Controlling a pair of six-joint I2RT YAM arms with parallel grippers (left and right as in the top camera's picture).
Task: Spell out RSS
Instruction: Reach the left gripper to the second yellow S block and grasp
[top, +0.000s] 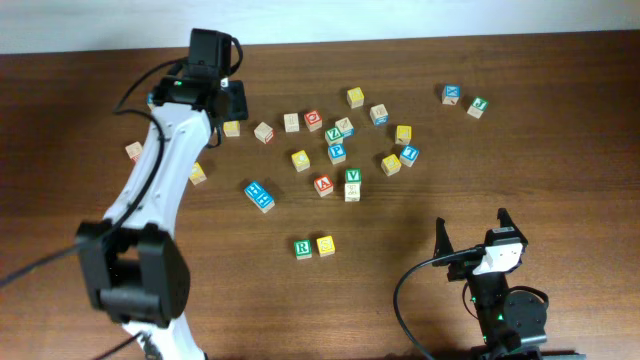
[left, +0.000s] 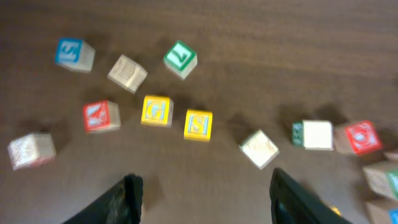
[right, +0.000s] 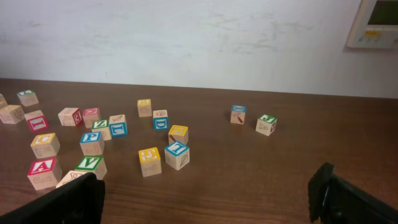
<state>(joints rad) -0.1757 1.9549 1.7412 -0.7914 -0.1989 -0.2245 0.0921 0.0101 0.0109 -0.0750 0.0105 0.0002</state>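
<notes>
A green R block (top: 303, 248) and a yellow block (top: 325, 245) sit side by side at the front middle of the table. My left gripper (top: 234, 100) is open and empty above the far left of the table. In the left wrist view its fingers (left: 202, 199) frame bare wood, with a yellow S block (left: 198, 124) just beyond them, a yellow G block (left: 157, 111) beside it, and a blue S block (left: 74, 53) farther off. My right gripper (top: 472, 232) is open and empty at the front right (right: 202, 199).
Several loose letter blocks lie scattered across the far middle of the table: a red A (top: 323, 184), a green V (top: 352, 176), a pair of blue blocks (top: 260, 195), and two at the far right (top: 465, 100). The red A (right: 43, 171) and green V (right: 91, 165) show in the right wrist view.
</notes>
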